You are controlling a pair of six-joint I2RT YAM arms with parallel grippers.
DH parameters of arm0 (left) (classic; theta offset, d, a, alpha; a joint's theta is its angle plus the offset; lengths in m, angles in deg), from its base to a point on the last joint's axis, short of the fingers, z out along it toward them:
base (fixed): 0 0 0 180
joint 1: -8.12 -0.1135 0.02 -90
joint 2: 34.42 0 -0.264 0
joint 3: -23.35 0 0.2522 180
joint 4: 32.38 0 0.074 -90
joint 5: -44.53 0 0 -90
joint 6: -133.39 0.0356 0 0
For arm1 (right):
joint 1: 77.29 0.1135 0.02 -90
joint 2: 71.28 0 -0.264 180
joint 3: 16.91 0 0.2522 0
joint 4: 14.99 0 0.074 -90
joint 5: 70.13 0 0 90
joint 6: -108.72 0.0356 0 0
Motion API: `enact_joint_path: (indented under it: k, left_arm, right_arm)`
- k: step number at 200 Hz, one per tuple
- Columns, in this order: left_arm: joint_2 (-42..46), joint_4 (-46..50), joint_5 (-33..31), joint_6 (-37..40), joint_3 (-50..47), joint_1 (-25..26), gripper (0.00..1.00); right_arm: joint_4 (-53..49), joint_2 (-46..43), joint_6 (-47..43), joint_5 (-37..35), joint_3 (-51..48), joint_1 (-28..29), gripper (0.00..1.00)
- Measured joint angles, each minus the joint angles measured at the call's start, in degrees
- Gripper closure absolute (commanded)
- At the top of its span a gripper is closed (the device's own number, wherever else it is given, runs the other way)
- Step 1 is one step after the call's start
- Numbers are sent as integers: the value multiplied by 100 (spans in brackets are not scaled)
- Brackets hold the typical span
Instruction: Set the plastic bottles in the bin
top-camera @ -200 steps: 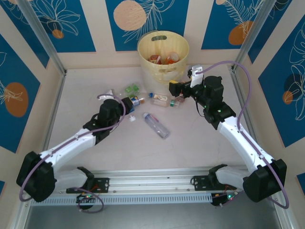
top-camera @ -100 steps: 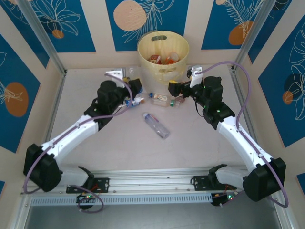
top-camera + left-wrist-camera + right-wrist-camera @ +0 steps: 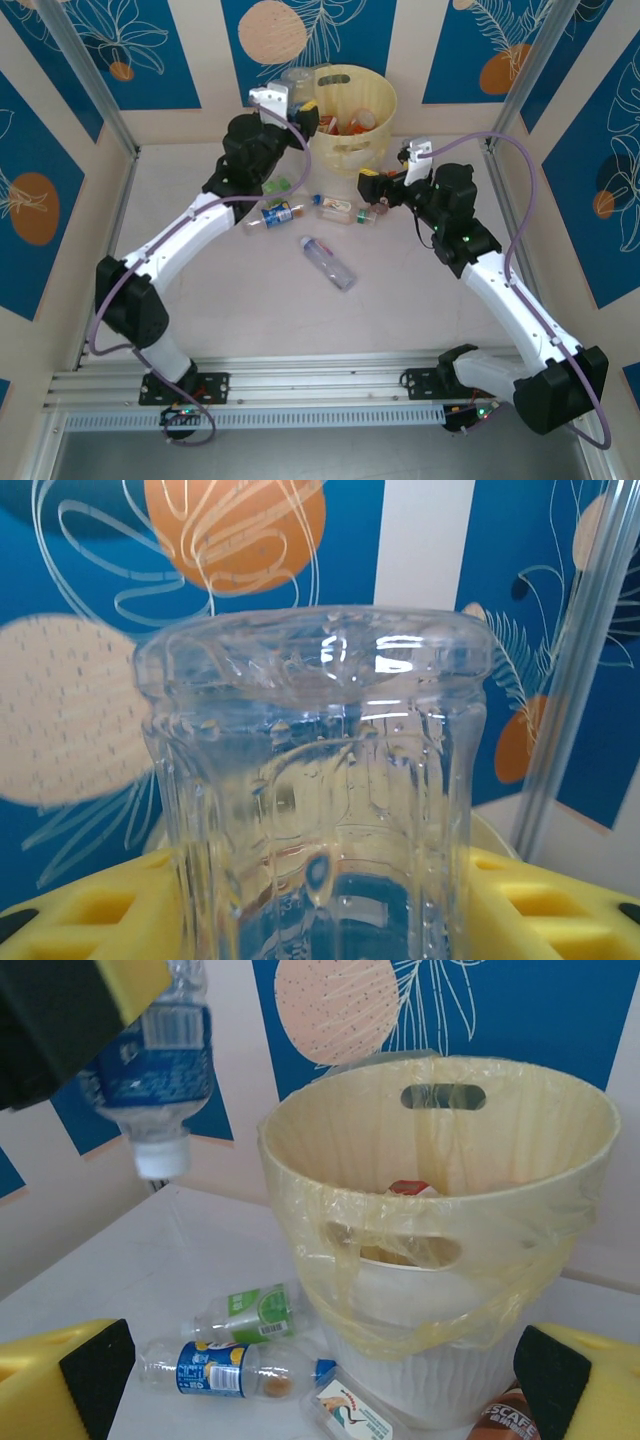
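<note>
My left gripper is raised beside the left rim of the pale yellow bin and is shut on a clear plastic bottle. In the left wrist view that bottle stands between the yellow pads. The right wrist view shows it hanging cap down left of the bin. My right gripper stays open and low in front of the bin. On the table lie green-labelled, blue-labelled and clear bottles.
A brown bottle lies below my right gripper, and a long clear bottle lies nearer the table's middle. Red and orange things rest inside the bin. Metal frame posts stand at the back corners.
My left arm has lifted a bottle off the table and carried it up and back to the bin's left rim. The right arm has barely moved.
</note>
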Motion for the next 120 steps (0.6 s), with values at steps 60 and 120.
enact_joint_path:
  k: [60, 120]
  left_arm:
    - [-1602, 9, -96, 872, 2083, 0, 49]
    - [-2986, 1132, -280, 994, 3842, -26, 48]
  right_arm:
    - [-87, -33, 2, -90, -35, 0, 0]
    - [-315, -92, -2, -297, -138, 0, 0]
